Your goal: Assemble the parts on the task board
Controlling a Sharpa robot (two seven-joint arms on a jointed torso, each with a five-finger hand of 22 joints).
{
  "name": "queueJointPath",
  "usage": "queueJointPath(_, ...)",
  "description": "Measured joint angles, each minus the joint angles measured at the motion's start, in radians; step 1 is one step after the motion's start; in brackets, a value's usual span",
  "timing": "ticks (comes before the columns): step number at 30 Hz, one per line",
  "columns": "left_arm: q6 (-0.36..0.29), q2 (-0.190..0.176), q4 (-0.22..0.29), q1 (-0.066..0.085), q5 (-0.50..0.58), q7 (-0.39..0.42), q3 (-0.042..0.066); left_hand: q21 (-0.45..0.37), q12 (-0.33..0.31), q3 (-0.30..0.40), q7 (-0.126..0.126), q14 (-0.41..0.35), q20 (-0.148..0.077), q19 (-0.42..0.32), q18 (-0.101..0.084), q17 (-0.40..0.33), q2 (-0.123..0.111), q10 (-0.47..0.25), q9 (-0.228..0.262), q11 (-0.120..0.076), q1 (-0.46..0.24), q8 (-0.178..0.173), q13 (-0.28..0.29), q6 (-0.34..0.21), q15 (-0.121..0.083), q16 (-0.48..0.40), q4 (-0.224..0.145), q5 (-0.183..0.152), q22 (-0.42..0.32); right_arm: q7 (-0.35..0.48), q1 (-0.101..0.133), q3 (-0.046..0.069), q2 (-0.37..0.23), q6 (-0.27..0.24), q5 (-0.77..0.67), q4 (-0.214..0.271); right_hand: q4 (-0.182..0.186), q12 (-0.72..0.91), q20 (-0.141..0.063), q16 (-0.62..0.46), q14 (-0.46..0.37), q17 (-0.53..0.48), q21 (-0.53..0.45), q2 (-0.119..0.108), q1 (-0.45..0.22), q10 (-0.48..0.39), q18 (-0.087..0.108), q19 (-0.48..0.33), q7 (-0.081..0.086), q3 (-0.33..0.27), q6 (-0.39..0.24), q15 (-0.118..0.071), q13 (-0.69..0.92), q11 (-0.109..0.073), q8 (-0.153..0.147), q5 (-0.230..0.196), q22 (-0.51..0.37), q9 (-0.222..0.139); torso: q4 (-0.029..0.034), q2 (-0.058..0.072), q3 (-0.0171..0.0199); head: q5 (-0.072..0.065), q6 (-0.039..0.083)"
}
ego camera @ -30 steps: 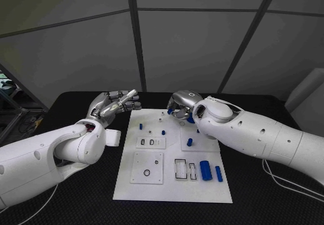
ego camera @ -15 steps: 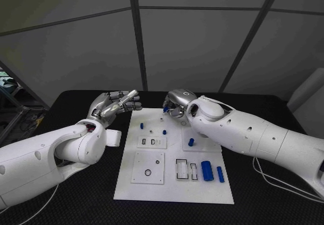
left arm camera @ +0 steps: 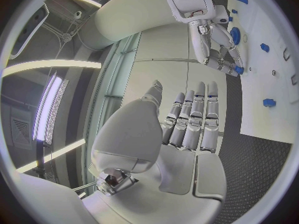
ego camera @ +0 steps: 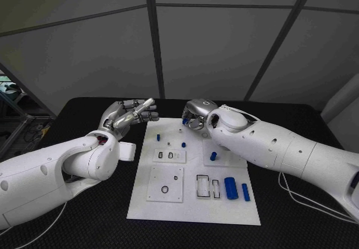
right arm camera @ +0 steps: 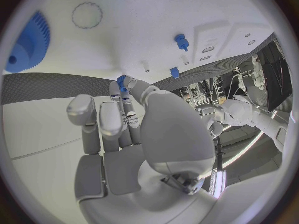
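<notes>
The white task board (ego camera: 150, 207) lies in the middle of the black table. My right hand (ego camera: 196, 116) hovers over the board's far edge and pinches a small blue part (ego camera: 185, 121) between thumb and a finger; the right wrist view shows that part (right arm camera: 122, 81) at the fingertips (right arm camera: 116, 92). My left hand (ego camera: 131, 115) is raised beside the board's far left corner, fingers straight and side by side, holding nothing (left arm camera: 193, 117). A blue gear (right arm camera: 28, 42) lies on the board close to the right hand. Blue pegs (ego camera: 157, 137) (ego camera: 213, 155) stand in the board.
Two blue cylinders (ego camera: 231, 188) (ego camera: 245, 192) lie near the board's front right, beside rectangular slots (ego camera: 202, 185). Round holes (ego camera: 164, 190) sit in the front left panel. Black table (ego camera: 67, 223) surrounds the board on every side.
My right hand has drifted slightly left along the board's far edge, still pinching the blue part. The left hand keeps its pose.
</notes>
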Motion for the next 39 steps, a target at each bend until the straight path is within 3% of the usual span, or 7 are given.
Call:
queueJointPath(15, 0.001, 0.001, 0.000, 0.001, 0.000, -0.001, 0.000, 0.000, 0.000, 0.000, 0.000, 0.000, 0.000, 0.000, 0.000, 0.000, 0.000, 0.000, 0.000, 0.000, 0.000, 0.000, 0.000, 0.000, 0.000, 0.000, 0.000, 0.000, 0.000, 0.004, 0.004, 0.001, 0.010, 0.016, 0.000, -0.011, 0.008, -0.004, 0.000, 0.000, 0.000, 0.000, 0.000, -0.011, -0.011, -0.006, 0.000, 0.000, 0.004, 0.002, -0.007, 0.000, -0.002, 0.006, -0.003, 0.000, -0.001, 0.000, 0.0006, 0.001, -0.0003, 0.005, -0.003)
queueJointPath(18, 0.001, 0.001, -0.001, 0.001, 0.000, -0.002, 0.000, 0.000, 0.000, 0.000, 0.000, 0.000, 0.000, 0.000, 0.000, 0.001, 0.000, 0.000, 0.000, 0.000, 0.000, 0.000, 0.000, 0.000, 0.000, 0.000, 0.000, 0.000, 0.000, 0.004, 0.003, 0.000, 0.012, 0.023, 0.000, -0.013, 0.013, -0.004, 0.011, 0.000, 0.002, -0.010, 0.000, -0.022, -0.022, -0.048, 0.000, -0.011, 0.017, 0.007, -0.045, 0.003, -0.010, 0.015, -0.017, 0.000, -0.014, -0.005, -0.0004, 0.001, -0.0003, 0.005, -0.003)
queueJointPath(23, 0.001, 0.002, -0.001, 0.001, 0.000, -0.003, 0.000, 0.000, 0.000, 0.000, 0.000, 0.000, 0.000, 0.000, 0.000, 0.001, 0.000, 0.000, 0.000, 0.000, 0.000, 0.000, 0.000, 0.000, 0.000, 0.000, 0.000, 0.000, 0.000, 0.003, 0.002, -0.001, 0.014, 0.044, 0.000, -0.016, 0.027, -0.004, 0.031, -0.033, 0.001, -0.075, -0.047, -0.042, -0.042, -0.191, 0.000, -0.077, 0.036, -0.015, -0.202, 0.028, -0.019, 0.043, -0.017, -0.004, -0.100, -0.010, -0.0012, 0.001, -0.0006, 0.006, -0.004)
queueJointPath(29, 0.001, 0.001, -0.001, 0.001, 0.000, -0.005, 0.000, 0.000, 0.000, 0.000, 0.000, 0.000, 0.000, 0.000, 0.000, 0.001, 0.000, 0.000, 0.000, 0.000, 0.000, 0.000, 0.000, 0.000, 0.000, 0.000, 0.000, 0.000, 0.000, 0.003, 0.002, -0.001, 0.008, 0.059, 0.000, -0.014, 0.024, -0.004, 0.039, -0.056, -0.002, -0.117, -0.072, -0.042, -0.042, -0.235, 0.016, -0.104, 0.041, -0.037, -0.241, 0.034, -0.019, 0.048, -0.017, -0.004, -0.148, -0.010, -0.0022, 0.001, -0.0006, 0.007, -0.004)
queueJointPath(34, 0.001, 0.000, -0.001, 0.001, 0.000, -0.006, 0.000, 0.000, 0.000, 0.000, 0.000, 0.000, 0.000, 0.000, 0.000, 0.001, 0.000, 0.000, 0.000, 0.000, 0.000, 0.000, 0.000, 0.000, 0.000, 0.000, 0.000, 0.000, 0.000, 0.002, 0.002, -0.001, -0.020, 0.055, 0.000, 0.022, 0.026, 0.011, 0.039, -0.055, -0.002, -0.111, -0.072, -0.041, -0.042, -0.229, 0.016, -0.104, 0.040, -0.047, -0.225, 0.034, -0.017, 0.046, -0.017, -0.001, -0.146, -0.006, -0.0030, 0.001, 0.0000, 0.008, -0.002)
queueJointPath(39, 0.001, -0.007, 0.004, 0.001, 0.000, -0.007, 0.000, 0.000, 0.000, 0.000, 0.000, 0.000, 0.000, 0.000, 0.000, 0.002, 0.007, 0.000, 0.000, 0.000, 0.007, 0.000, 0.000, 0.000, 0.000, -0.004, -0.006, 0.000, -0.001, 0.000, 0.002, -0.001, -0.086, 0.027, 0.004, 0.104, 0.029, 0.047, 0.035, -0.038, -0.002, -0.091, -0.060, -0.036, -0.037, -0.166, 0.016, -0.085, 0.038, -0.049, -0.193, 0.034, -0.009, 0.041, -0.008, 0.002, -0.116, -0.001, -0.0080, 0.001, 0.0012, 0.008, 0.006)
